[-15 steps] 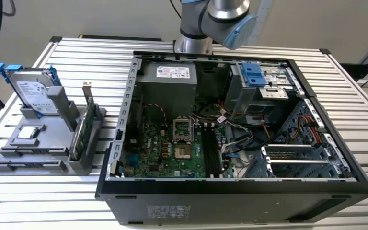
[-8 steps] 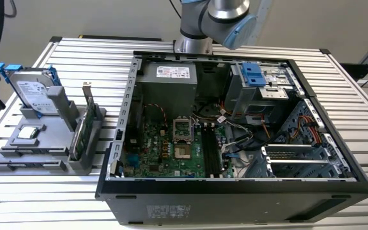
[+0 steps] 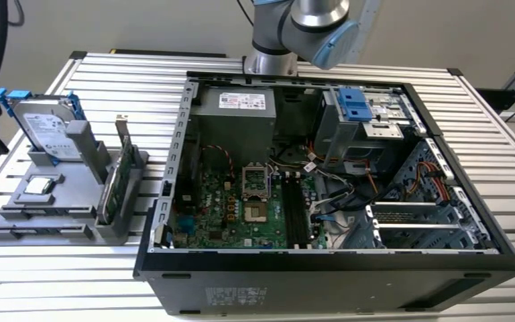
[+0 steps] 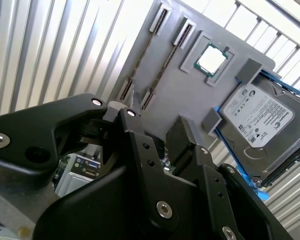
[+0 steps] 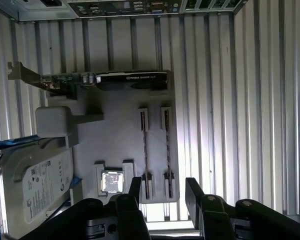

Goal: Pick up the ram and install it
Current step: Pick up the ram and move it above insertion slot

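The gripper (image 5: pixel 163 189) is shown with its fingers spread and nothing between them, poised over the grey holder tray (image 5: pixel 115 145). The ram (image 5: pixel 145 150), one of two thin dark sticks, is seated on edge in adjacent tray slots. Its long axis is laid parallel to the table slats (image 5: pixel 215 100) and perpendicular to the green expansion card (image 5: pixel 115 79). A processor (image 5: pixel 111 181) and a hard drive (image 5: pixel 40 185) are held alongside.

The arm (image 3: pixel 304 30) is a silver-grey metal tube with a pale blue joint cap (image 3: pixel 343 39); the end effector (image 5: pixel 163 186) is matte black, built of angular, hinged links; round silver screws (image 4: pixel 163 210) stud its fingers and housing.
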Available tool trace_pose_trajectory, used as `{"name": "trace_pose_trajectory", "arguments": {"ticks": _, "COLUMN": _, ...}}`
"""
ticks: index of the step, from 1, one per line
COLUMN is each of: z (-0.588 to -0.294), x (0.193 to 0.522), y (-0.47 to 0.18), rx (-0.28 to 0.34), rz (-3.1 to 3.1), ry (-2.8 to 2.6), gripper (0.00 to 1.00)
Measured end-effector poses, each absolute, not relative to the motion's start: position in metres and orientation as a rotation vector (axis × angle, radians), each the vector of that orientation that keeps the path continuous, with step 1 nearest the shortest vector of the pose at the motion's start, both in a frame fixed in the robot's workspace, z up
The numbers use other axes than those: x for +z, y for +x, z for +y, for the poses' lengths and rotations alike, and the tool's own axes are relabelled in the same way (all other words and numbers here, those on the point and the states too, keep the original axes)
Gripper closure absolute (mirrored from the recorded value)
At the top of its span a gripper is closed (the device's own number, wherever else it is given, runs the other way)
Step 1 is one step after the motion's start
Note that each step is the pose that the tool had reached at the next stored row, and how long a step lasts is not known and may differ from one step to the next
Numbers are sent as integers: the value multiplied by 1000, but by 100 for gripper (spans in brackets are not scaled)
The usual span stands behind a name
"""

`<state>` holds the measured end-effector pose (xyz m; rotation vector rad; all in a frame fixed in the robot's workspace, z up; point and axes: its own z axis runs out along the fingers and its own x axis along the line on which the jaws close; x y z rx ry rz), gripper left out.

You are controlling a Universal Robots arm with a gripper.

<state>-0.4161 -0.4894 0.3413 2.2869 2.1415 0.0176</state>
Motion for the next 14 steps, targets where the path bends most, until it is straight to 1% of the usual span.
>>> {"name": "trace_pose_trajectory", "arguments": {"ticks": 14, "z": -489, "x": 337, "y": -416, "rx": 17, "rz": 2141, "ry": 2287, "gripper": 0}}
